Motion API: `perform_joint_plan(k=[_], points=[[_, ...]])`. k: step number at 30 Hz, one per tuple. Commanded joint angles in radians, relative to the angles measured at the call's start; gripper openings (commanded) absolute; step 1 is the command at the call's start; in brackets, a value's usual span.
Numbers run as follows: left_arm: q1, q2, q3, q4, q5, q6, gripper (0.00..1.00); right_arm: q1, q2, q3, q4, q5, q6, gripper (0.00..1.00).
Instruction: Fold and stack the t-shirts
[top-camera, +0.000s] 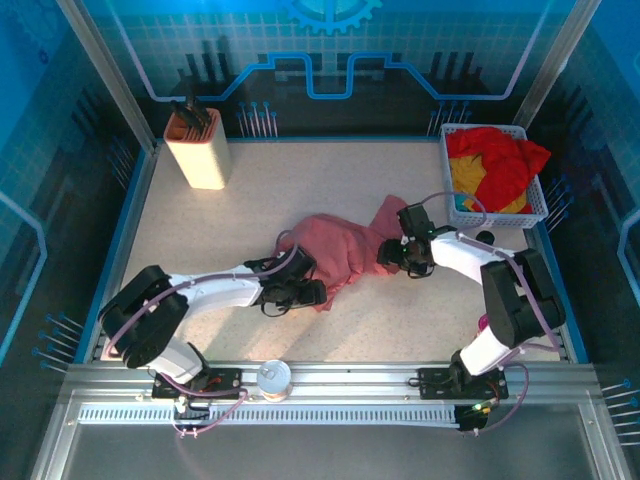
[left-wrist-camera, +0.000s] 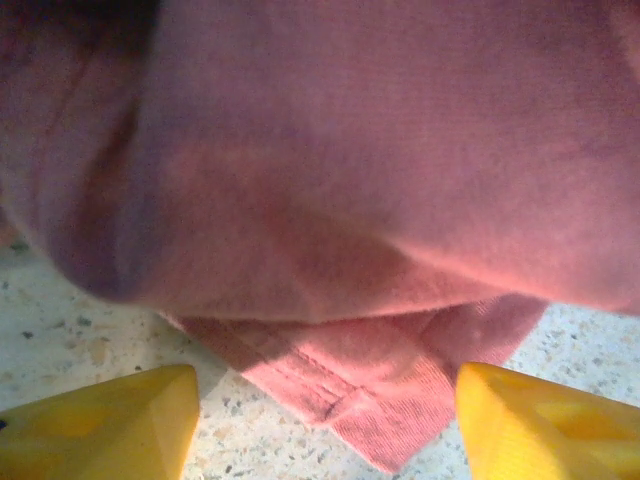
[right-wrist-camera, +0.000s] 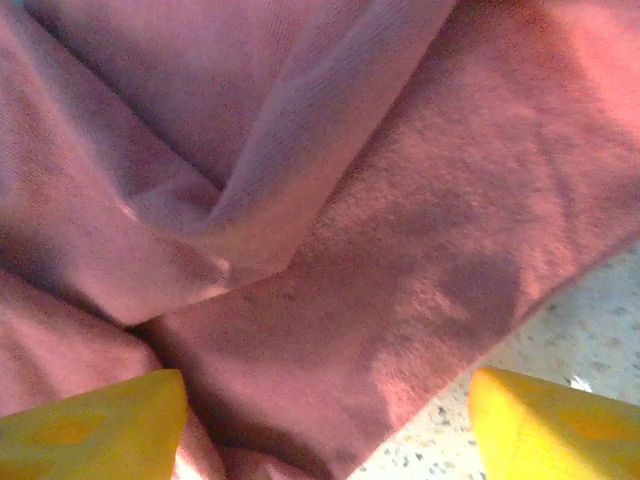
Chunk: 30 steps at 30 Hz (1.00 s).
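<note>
A dusty salmon-pink t-shirt (top-camera: 340, 245) lies crumpled in the middle of the table. My left gripper (top-camera: 312, 292) is at its near left edge, open, with a hemmed corner of the shirt (left-wrist-camera: 380, 390) lying on the table between the yellow fingers (left-wrist-camera: 110, 425). My right gripper (top-camera: 392, 255) is at the shirt's right side, open, its yellow fingers (right-wrist-camera: 555, 425) standing either side of a fold of the pink cloth (right-wrist-camera: 350, 300). Red (top-camera: 505, 165) and yellow (top-camera: 470, 180) t-shirts are heaped in the basket.
A white mesh basket (top-camera: 545, 210) stands at the back right. A tan box holding dark tools (top-camera: 198, 148) stands at the back left. A roll of tape (top-camera: 274, 378) sits on the front rail. Speckled tabletop (top-camera: 200, 230) lies around the shirt.
</note>
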<state>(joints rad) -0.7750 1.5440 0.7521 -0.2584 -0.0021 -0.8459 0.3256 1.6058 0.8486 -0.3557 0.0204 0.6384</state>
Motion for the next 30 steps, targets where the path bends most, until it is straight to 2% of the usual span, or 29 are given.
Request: perform_joint_plan(k=[1,3,6,9,11,13,15,21,26,30], points=[[-0.014,0.057,0.042,0.087,-0.02,-0.007,0.65,0.005,0.038,0.008,0.05,-0.034,0.029,0.64],[-0.014,0.058,0.05,0.081,-0.057,-0.004,0.61,0.005,0.053,0.009,0.058,-0.042,0.03,0.53],[-0.011,0.041,0.061,0.062,-0.111,0.02,0.51,0.007,0.041,-0.001,0.065,-0.032,0.03,0.32],[0.005,0.018,0.083,0.016,-0.152,0.057,0.35,0.003,-0.011,-0.018,0.069,-0.014,0.018,0.13],[0.035,-0.002,0.084,0.002,-0.145,0.076,0.22,0.001,-0.052,-0.028,0.07,0.003,0.005,0.01],[0.079,-0.037,0.08,-0.014,-0.116,0.096,0.06,-0.003,-0.108,-0.042,0.071,0.025,-0.002,0.0],[0.124,-0.079,0.088,-0.052,-0.08,0.122,0.0,-0.013,-0.163,-0.057,0.071,0.036,-0.009,0.0],[0.224,-0.256,0.169,-0.26,-0.095,0.256,0.0,-0.026,-0.333,-0.06,0.046,0.081,-0.036,0.0],[0.357,-0.389,0.239,-0.38,-0.026,0.332,0.0,-0.034,-0.457,-0.062,0.033,0.117,-0.032,0.0],[0.41,-0.415,0.323,-0.484,-0.042,0.402,0.0,-0.048,-0.496,-0.038,0.015,0.115,-0.038,0.0]])
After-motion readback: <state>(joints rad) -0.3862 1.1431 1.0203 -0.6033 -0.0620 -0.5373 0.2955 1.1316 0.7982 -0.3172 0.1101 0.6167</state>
